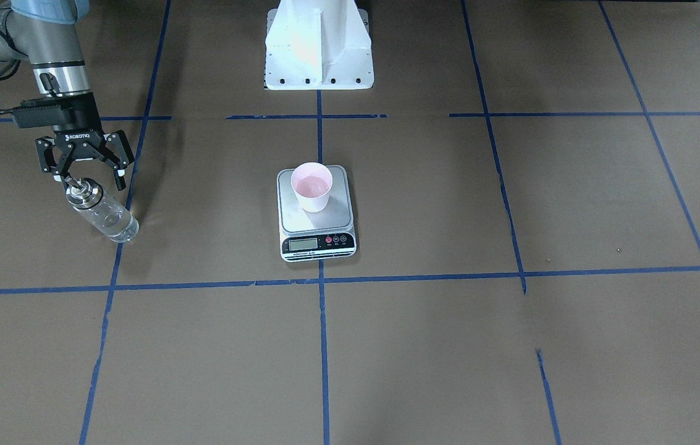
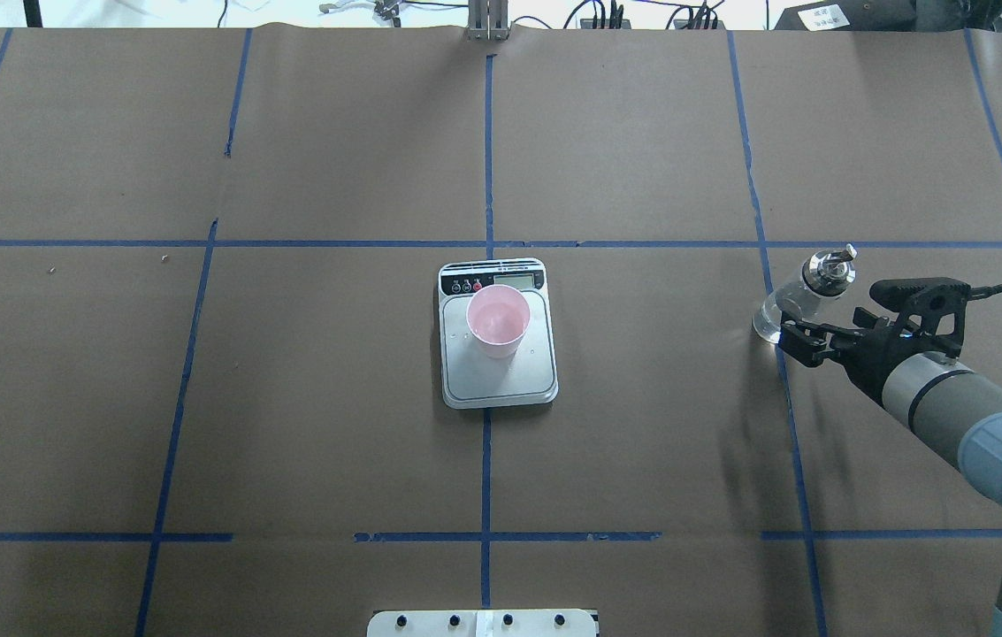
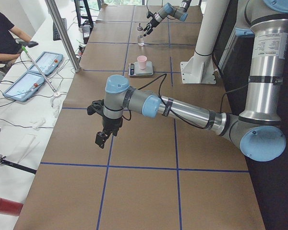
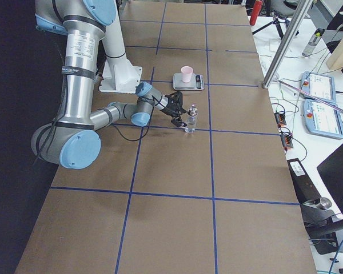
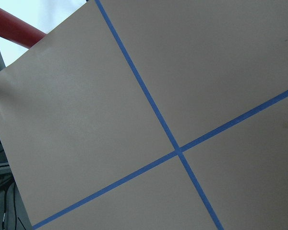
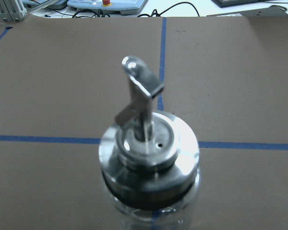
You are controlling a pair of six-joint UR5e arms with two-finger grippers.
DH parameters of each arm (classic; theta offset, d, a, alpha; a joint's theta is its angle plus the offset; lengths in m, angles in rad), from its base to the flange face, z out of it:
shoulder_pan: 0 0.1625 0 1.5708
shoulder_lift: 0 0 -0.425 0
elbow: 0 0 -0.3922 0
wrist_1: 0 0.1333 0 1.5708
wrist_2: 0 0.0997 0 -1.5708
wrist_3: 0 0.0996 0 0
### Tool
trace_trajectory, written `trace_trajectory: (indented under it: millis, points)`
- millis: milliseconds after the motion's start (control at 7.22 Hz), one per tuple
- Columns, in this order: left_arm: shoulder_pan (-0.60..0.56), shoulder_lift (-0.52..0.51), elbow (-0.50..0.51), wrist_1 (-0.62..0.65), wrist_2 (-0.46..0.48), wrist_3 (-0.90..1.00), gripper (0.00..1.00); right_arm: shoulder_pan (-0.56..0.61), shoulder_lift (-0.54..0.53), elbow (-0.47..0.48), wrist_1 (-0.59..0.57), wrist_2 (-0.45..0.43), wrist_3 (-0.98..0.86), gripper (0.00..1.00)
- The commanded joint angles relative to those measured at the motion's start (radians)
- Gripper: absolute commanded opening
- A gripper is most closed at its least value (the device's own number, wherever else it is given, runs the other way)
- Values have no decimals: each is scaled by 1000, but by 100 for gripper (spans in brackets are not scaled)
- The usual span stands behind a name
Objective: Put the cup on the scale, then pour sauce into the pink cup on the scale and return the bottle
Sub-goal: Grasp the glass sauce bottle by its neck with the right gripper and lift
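Hovering by the bottle (image 1: 105,216), the right hand (image 1: 93,180) has its fingers spread open, pinching nothing. The bottle stands upright on the worktop (image 1: 448,346), long axis vertical, well off to the right of the scale (image 1: 317,213), with the cup (image 1: 311,186) sitting on its platform. From the hand, the bottle lies just beyond the fingertips, on the far side. The left hand (image 3: 102,138) hangs well away; spread or pressed together, can't tell.

table (image 1: 510,358): brown, blue tape (image 1: 323,346) grid; pendants (image 3: 47,62): on white bench (image 3: 9,120); person (image 3: 2,33): black shirt
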Motion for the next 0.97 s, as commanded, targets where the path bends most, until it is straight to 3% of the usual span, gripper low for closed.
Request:
trace_trajectory:
  millis: [0,831]
  points:
    - [0,0,0,0,-1,-2,100,1,38,-37,-26,-27,1,100]
    - [0,-5,-3,0,1,-4,100,-1,91,-116,-26,-65,-8,100]
